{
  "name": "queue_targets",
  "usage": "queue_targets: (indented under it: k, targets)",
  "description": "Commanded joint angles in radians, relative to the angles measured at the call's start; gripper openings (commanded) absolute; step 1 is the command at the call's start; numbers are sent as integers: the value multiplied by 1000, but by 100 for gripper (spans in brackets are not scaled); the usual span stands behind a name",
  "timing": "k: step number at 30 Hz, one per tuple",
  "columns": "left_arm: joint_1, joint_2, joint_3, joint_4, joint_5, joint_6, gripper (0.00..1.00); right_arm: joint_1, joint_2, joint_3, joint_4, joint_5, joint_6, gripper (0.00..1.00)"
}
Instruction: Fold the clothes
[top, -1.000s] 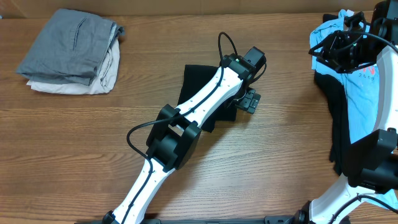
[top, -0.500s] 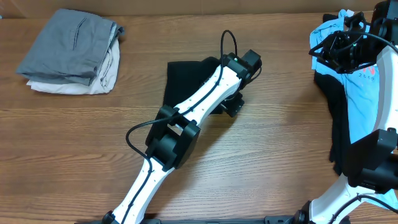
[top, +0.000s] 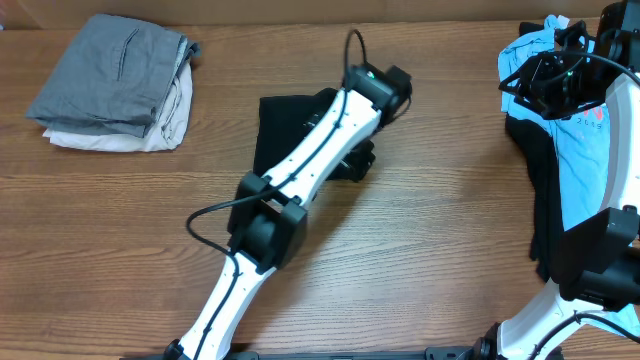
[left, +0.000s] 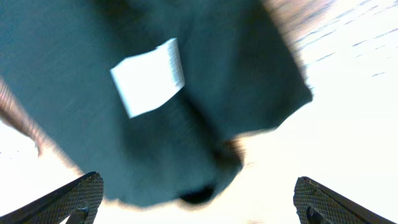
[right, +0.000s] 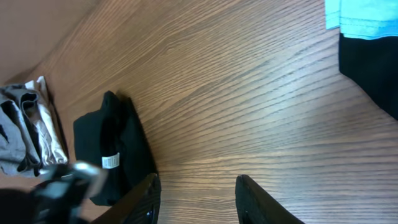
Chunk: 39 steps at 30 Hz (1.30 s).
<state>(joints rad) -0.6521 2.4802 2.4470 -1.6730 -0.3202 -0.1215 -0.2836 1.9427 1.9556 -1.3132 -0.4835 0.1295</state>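
Overhead view: a folded black garment (top: 285, 125) lies mid-table beneath the left gripper (left: 198, 183), whose jaws are spread wide and hold nothing, while the right gripper (right: 196, 182), likewise parted and empty, hangs above a light blue shirt (top: 590, 160) at the right edge.

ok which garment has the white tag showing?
The black garment mid-table, under the left arm; left wrist view shows its white tag. Grey pile sits far left, blue shirt far right.

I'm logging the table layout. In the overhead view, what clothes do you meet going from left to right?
folded grey and white stack → black garment → light blue shirt
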Motion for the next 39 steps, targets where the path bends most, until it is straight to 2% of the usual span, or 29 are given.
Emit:
queue_targets:
  k: [1, 4, 6, 10, 11, 13, 15, 22, 26, 28, 31, 33, 39]
  targets:
    - [70, -73, 29, -17, 85, -96, 99, 1, -1, -4, -2, 40, -8, 44]
    - [118, -74, 16, -17, 209, -97, 91, 1, -1, -4, -10, 46, -18, 45]
    - [142, -74, -9, -17, 249, -105, 80, 1, -1, -4, -21, 47, -30, 45]
    - [163, -74, -94, -9, 289, -100, 43, 1, -1, -4, -24, 57, -30, 46]
    - [163, -74, -117, -3, 311, -90, 31, 1, -1, -4, -23, 57, -30, 46]
    - [153, -74, -158, 21, 364, -63, 15, 1, -1, -4, -24, 57, -30, 47]
    - [139, -74, -191, 47, 383, -54, 13, 1, -1, -4, -24, 57, -30, 47]
    - [115, -74, -275, 170, 388, -59, 13, 1, -1, -5, -36, 58, -31, 49]
    - [115, -74, -266, 226, 426, -58, 12, 1, -1, -5, -35, 58, -31, 49]
    - [109, -74, -232, 262, 533, -43, 8, 1, -1, -5, -30, 57, -30, 49]
    - [98, -74, -208, 278, 543, -31, 9, 1, -1, -5, -29, 57, -30, 50]
    - [87, -74, -203, 276, 541, 1, 4, 1, -1, -5, -32, 57, -30, 50]
    - [118, -101, -133, 188, 338, -33, 4, 1, -1, -5, -31, 71, -31, 50]
